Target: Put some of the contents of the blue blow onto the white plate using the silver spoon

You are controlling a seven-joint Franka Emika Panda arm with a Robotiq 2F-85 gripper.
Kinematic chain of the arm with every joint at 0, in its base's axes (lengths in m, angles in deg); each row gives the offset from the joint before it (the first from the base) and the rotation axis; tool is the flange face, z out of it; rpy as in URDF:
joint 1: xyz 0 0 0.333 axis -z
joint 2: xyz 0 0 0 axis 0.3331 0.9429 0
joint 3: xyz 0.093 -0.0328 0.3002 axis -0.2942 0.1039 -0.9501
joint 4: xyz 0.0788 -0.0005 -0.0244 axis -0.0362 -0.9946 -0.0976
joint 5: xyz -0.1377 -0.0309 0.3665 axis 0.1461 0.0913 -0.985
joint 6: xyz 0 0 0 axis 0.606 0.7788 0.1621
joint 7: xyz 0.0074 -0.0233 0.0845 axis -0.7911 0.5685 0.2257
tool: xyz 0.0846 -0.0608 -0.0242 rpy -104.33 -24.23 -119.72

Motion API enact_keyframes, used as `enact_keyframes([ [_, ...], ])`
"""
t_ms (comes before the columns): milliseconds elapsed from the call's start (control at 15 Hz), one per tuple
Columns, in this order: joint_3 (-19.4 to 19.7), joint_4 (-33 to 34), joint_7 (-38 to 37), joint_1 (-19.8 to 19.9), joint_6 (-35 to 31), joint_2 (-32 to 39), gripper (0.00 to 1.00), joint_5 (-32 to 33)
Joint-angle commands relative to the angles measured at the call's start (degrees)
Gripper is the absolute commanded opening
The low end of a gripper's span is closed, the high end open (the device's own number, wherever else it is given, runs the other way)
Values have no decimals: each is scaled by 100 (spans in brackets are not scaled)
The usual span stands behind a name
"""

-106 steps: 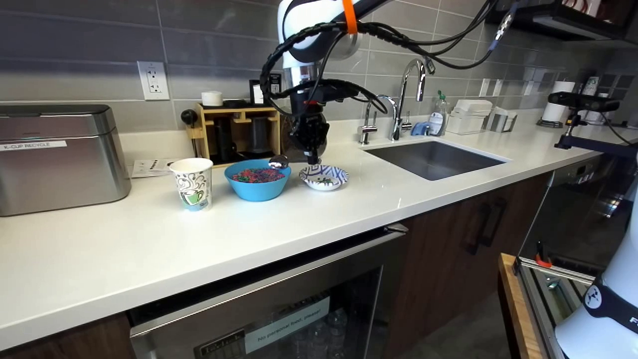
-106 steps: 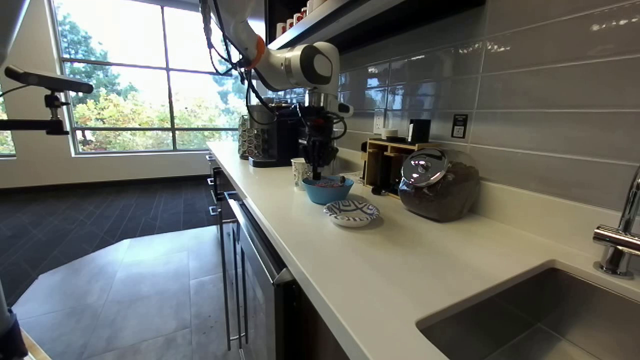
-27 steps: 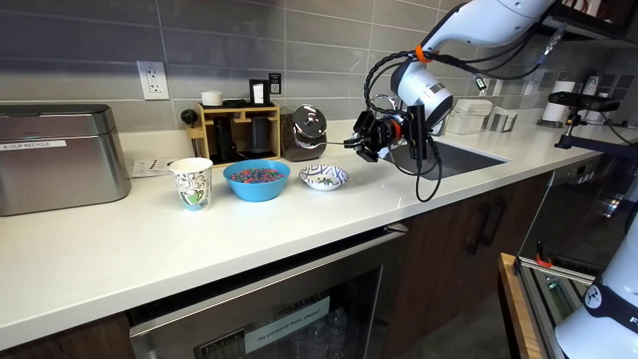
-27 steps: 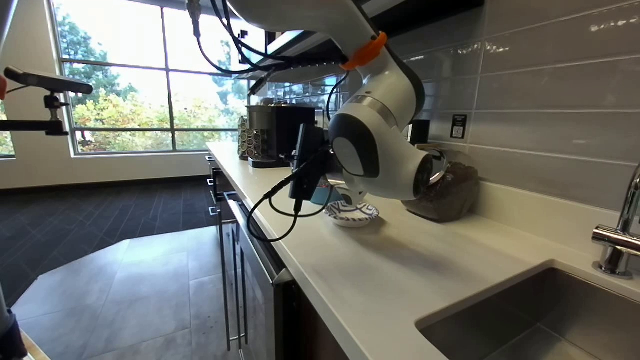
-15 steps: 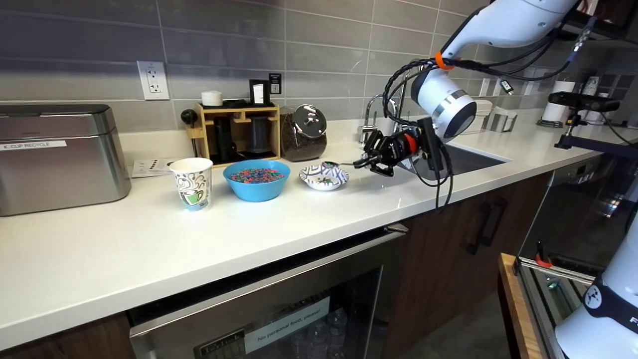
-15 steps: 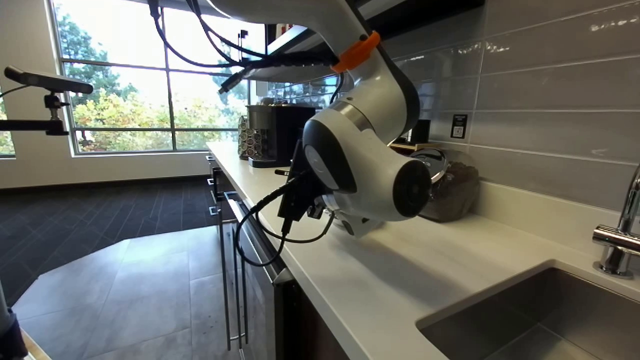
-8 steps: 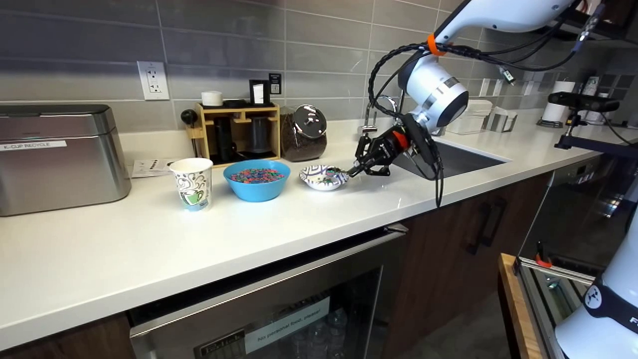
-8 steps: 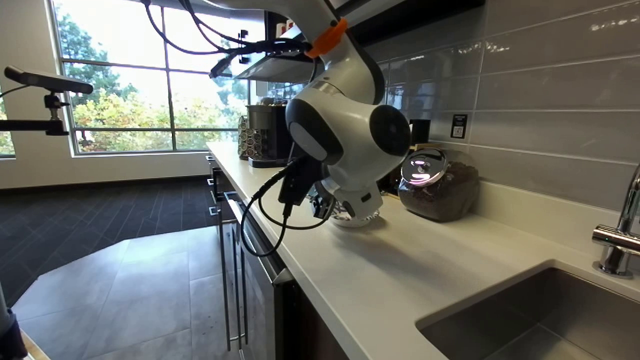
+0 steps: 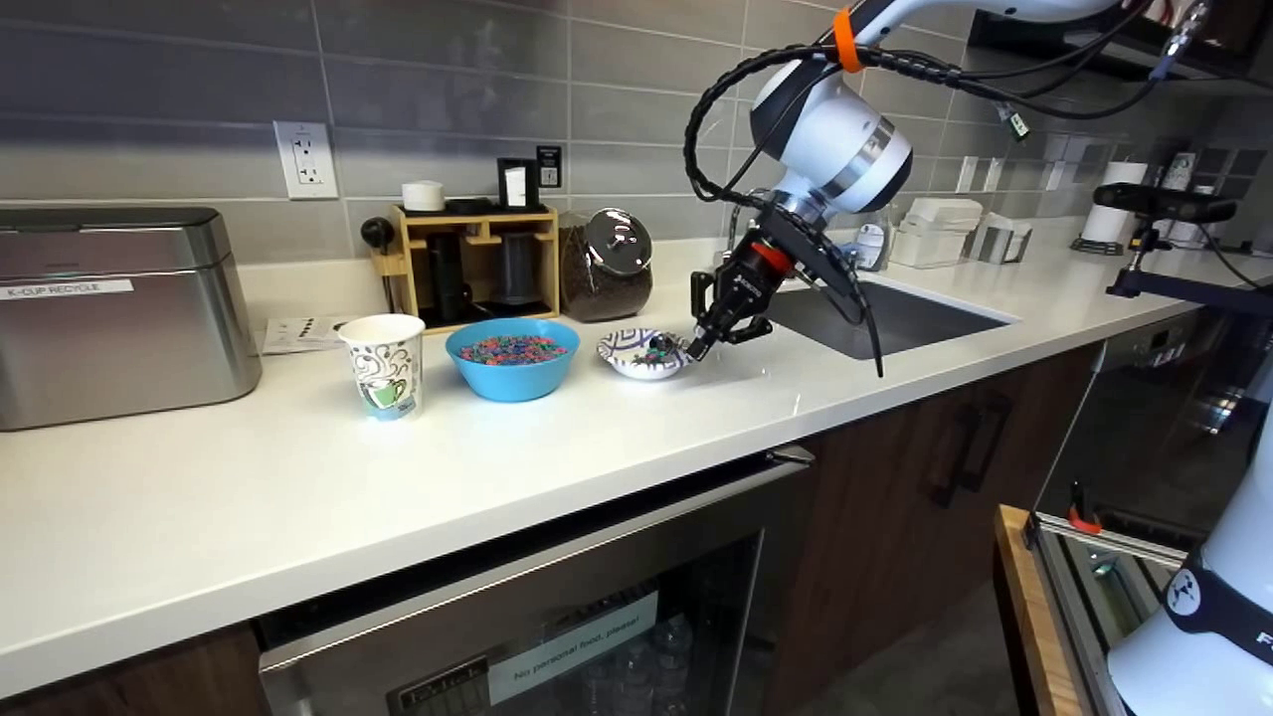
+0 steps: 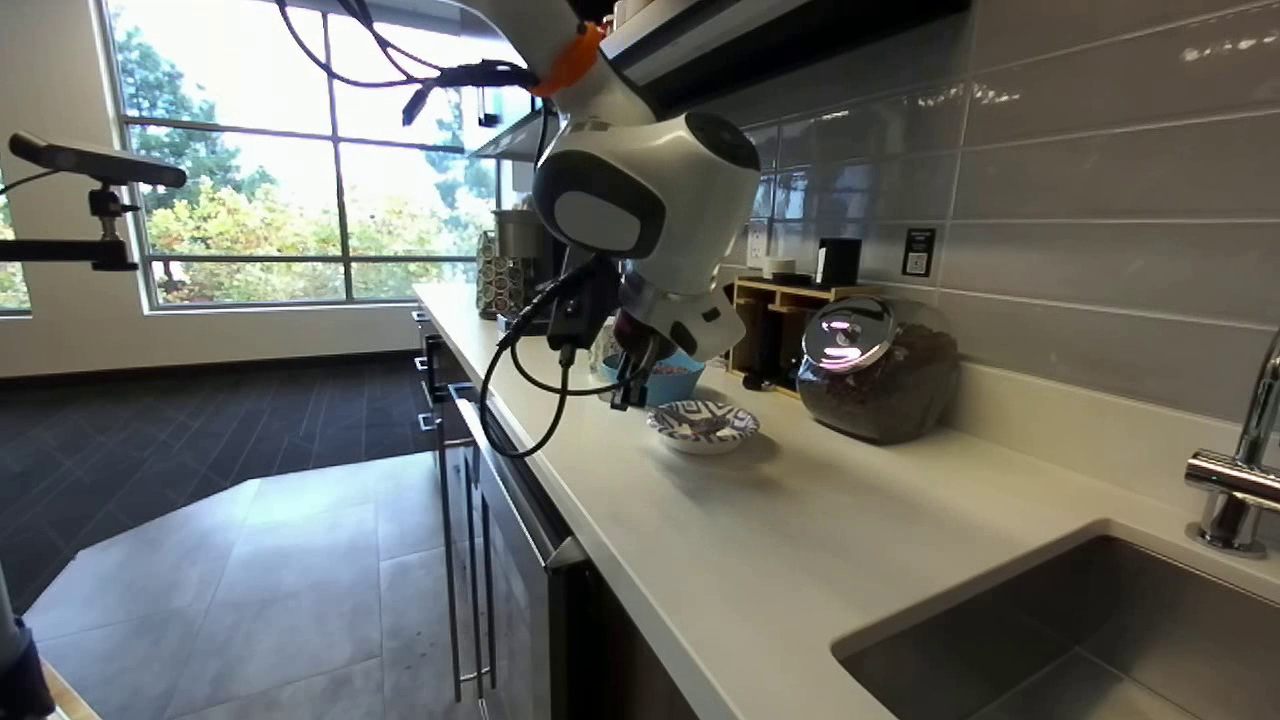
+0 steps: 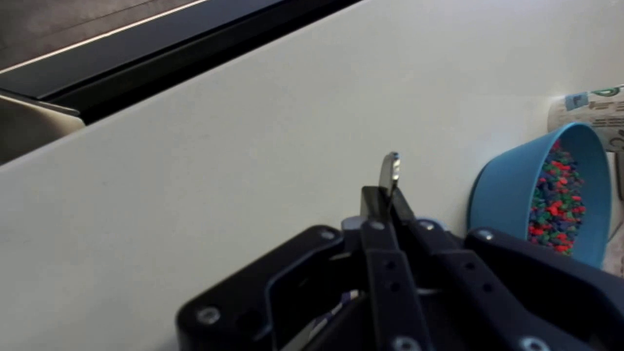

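The bowl (image 9: 512,383) is blue, the plate (image 10: 700,443) blue-patterned on white

You are looking at one blue bowl (image 9: 512,382), one patterned plate (image 9: 621,345), one paper cup (image 9: 384,368), one silver spoon (image 11: 389,171) and one gripper (image 11: 388,200). You are also seeing one lidded jar (image 9: 602,273), one steel bin (image 9: 119,333) and one sink (image 9: 895,320), while colored bits (image 11: 558,202) are defying any count.

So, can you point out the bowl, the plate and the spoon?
Bowl (image 9: 511,384), in an exterior view: front outer wall.
Plate (image 10: 701,446), in an exterior view: outer side, below the rim.
Spoon (image 11: 390,171), in the wrist view: end of the handle.
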State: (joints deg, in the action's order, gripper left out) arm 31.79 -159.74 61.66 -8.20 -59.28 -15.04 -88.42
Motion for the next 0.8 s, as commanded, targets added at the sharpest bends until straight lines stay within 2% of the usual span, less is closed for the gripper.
enact_keyframes([
  [0, -135, -133, -1012, -97, -329, -237, 1, 1156],
  [267, -207, -108, -1874, -106, -319, -342, 1, 2378],
  [400, -242, -106, -2097, -114, -264, -433, 1, 2772],
  [600, -303, -101, -1691, -121, -280, -548, 1, 2549],
  [733, -301, -86, -1139, -122, -248, -557, 1, 1970],
])
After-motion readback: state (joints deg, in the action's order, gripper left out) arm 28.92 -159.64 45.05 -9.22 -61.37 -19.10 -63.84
